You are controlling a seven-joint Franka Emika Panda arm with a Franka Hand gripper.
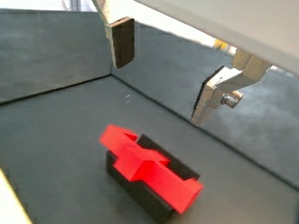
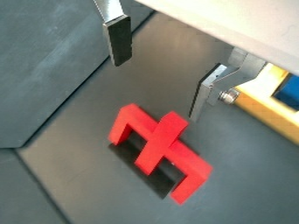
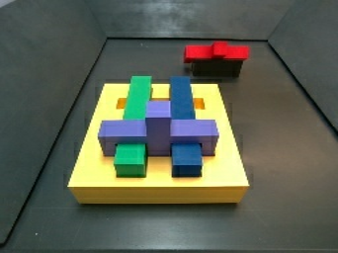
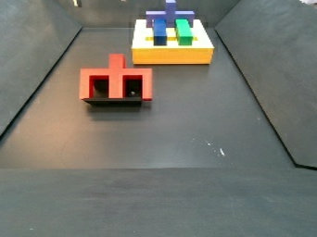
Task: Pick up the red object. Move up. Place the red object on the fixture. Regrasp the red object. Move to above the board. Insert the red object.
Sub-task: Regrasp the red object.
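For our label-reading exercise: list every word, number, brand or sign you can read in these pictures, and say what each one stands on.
None: no readable text shows in any view.
The red object, the fixture beneath it and the board are all unmarked.
The gripper, open and empty above the red object, shows no lettering either.

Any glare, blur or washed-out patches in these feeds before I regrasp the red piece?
Both wrist views: the open gripper looks soft, with overexposed white behind it in the first only; the red object on the fixture reads clearly. Side views: even light, sharp enough, and the board shows no glare.
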